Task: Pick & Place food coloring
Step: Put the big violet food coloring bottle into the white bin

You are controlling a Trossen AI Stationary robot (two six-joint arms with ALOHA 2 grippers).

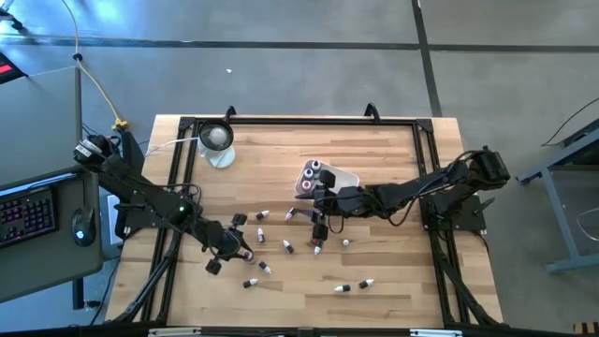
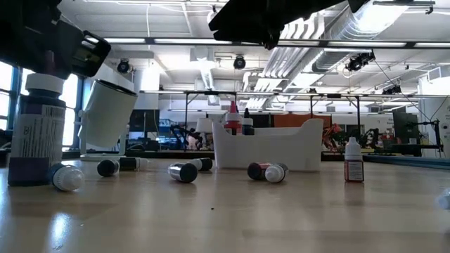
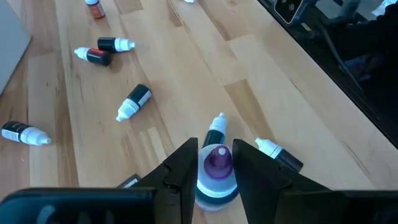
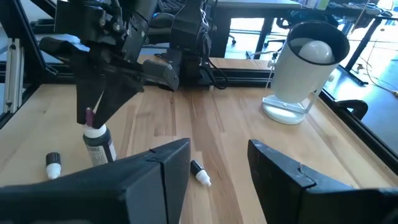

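The food coloring bottles (image 1: 286, 245) are tiny dropper bottles with dark or red bodies and white or dark pointed caps; most lie on their sides, scattered over the middle and near part of the wooden table (image 1: 393, 281), with one pair (image 1: 353, 285) lying toward the near right. In the left wrist view several fallen bottles (image 3: 134, 101) show white caps and dark, labelled bodies. The left gripper (image 1: 245, 253), at the near left of the scatter, is clenched on one upright bottle (image 3: 216, 168) with a white collar and a purple tip, its fingers (image 3: 180, 171) pressing the collar from both sides; the right wrist view shows the same held bottle standing on the table beneath that gripper (image 4: 93, 118). The right gripper (image 1: 318, 230) hovers over the middle of the table just near the tray, its fingers (image 4: 165, 165) parted and holding nothing, with a single fallen bottle (image 4: 200, 173) on the wood in front of them. The white rounded-square tray (image 1: 344, 178), right of centre toward the far side, contains a few upright bottles (image 2: 239, 121), red- and dark-capped in the low view. A white lamp with a round bulb (image 1: 216, 139) stands at the far left.
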